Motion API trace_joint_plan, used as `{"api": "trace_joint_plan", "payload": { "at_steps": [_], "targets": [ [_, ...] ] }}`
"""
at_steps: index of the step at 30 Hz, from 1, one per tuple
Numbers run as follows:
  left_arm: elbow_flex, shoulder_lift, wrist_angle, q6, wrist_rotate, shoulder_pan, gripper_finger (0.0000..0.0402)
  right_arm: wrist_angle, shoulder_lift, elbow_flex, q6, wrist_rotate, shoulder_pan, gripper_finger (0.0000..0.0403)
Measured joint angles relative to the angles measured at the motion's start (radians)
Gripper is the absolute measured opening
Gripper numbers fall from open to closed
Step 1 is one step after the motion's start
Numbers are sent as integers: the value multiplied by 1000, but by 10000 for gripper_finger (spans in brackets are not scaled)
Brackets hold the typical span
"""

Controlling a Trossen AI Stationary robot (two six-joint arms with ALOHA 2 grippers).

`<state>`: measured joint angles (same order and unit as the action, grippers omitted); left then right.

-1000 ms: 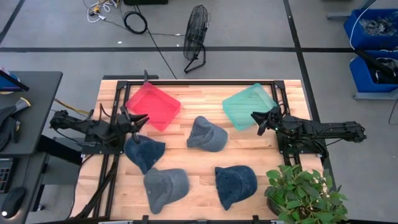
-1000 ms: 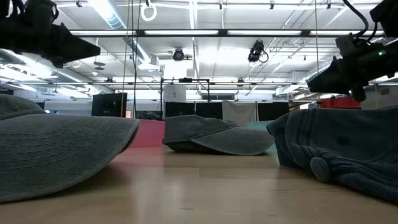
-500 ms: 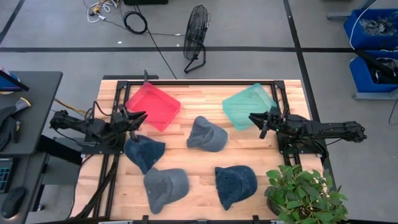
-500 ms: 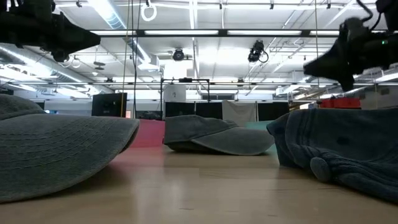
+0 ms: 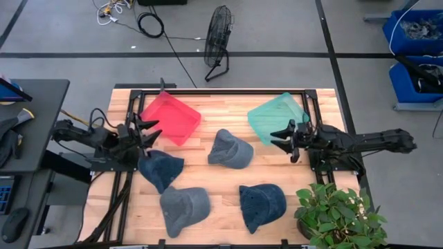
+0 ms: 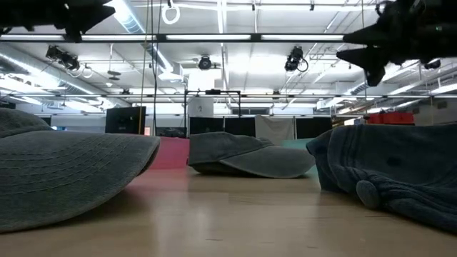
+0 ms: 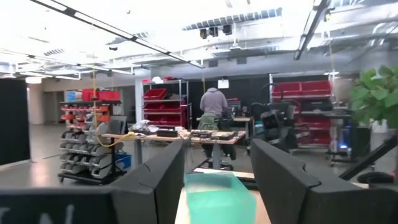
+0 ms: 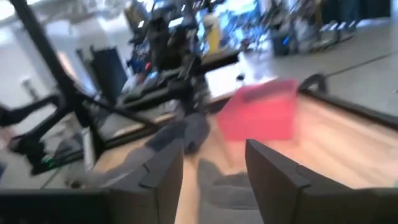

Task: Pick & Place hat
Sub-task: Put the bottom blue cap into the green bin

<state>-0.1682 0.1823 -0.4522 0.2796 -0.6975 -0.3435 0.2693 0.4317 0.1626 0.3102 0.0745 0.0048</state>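
four soft denim hats lie on the slatted wooden counter (image 5: 208,180): two near hats (image 5: 185,205) (image 5: 263,203), a left hat (image 5: 159,169), a centre hat (image 5: 230,149). beyond them sit a rigid red bin (image 5: 170,118) and a green bin (image 5: 277,116). the left tool (image 5: 147,131) and right tool (image 5: 285,139) hover spread wide, both empty. risk: limp cloth may fold or slip from a shallow pinch.

Overhead, table-level, two wrist cameras.
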Motion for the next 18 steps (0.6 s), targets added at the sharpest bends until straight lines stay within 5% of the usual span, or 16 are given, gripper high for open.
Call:
{"api": "trace_joint_plan", "payload": {
  "at_steps": [7,11,18],
  "targets": [
    [-151,206,1,25,-20,0,182,-366,309,327,-10,-95,76,180],
    [-207,303,4,28,-21,0,182,-618,542,476,116,-148,175,181],
    [-248,380,2,32,-23,0,181,-679,886,619,275,-303,321,181]
  ]
}}
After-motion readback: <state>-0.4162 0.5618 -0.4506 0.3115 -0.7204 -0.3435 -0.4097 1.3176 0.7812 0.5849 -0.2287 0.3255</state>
